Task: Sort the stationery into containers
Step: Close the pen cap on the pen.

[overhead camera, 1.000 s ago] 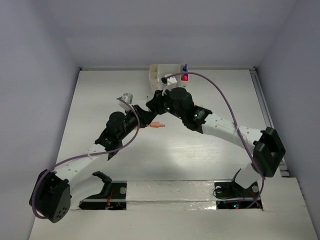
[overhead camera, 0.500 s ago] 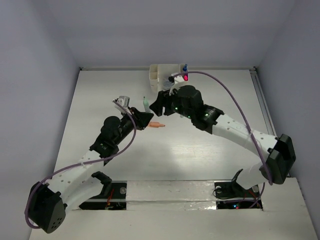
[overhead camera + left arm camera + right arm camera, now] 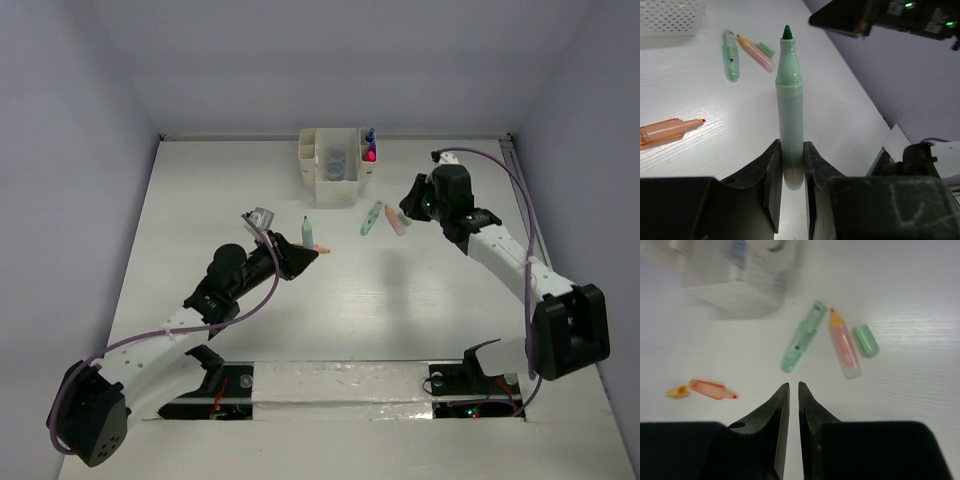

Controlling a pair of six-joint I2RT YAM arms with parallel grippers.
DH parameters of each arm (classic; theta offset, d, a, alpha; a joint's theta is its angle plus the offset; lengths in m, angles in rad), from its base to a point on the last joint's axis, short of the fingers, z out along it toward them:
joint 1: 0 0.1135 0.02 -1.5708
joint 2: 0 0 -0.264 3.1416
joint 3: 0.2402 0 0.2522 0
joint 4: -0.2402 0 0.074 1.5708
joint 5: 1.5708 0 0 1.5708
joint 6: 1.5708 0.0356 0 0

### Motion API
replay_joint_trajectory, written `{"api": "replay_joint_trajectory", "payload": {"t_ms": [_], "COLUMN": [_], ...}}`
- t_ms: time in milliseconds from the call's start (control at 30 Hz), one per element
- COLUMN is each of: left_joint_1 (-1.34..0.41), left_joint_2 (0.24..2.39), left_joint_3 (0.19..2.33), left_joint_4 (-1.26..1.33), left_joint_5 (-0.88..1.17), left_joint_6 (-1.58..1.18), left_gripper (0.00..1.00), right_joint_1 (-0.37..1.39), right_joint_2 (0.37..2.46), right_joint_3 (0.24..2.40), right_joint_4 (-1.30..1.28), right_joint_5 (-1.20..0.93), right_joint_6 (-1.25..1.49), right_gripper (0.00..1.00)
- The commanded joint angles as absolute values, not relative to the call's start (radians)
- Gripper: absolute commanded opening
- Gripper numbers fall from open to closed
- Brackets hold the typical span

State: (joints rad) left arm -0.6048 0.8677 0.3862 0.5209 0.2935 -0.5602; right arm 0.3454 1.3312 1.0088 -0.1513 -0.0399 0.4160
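currently a mint-green marker is pinched at its lower end between the fingers of the left gripper and held upright, dark tip uppermost, over the table. the right gripper is seen pressed together with nothing in it, near a peach marker. beside that marker a loose mint cap and a second mint-green pen are laid flat, in front of the white organizer. an orange marker is laid close to the left gripper, its cap alongside. a round tub and a pink marker are lodged in the organizer
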Motion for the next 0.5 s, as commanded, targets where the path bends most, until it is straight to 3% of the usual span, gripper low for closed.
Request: {"api": "replay_joint_trajectory", "payload": {"t_ms": [0,167,333,467], "left_joint_1": [-0.626,-0.676,-0.706,-0.727], "left_joint_2": [0.867,0.903,0.92,0.917], "left_joint_3": [0.385,0.373,0.365,0.345], "left_joint_4": [0.638,0.675,0.681,0.706], "left_joint_5": [0.341,0.344,0.338,0.318], "left_joint_6": [-0.571,-0.563,-0.542,-0.54], "left_gripper": [0.0,0.0,0.0,0.0], "right_joint_1": [0.298,0.269,0.23,0.218], "right_joint_2": [1.377,1.466,1.534,1.588], "right_joint_3": [0.97,0.957,0.96,0.966], "right_joint_4": [-0.169,-0.111,-0.042,-0.023], "right_joint_5": [-0.081,-0.083,-0.146,-0.141], "right_joint_6": [0.422,0.452,0.511,0.523], "right_gripper": [0.2,0.56,0.7,0.71]}}
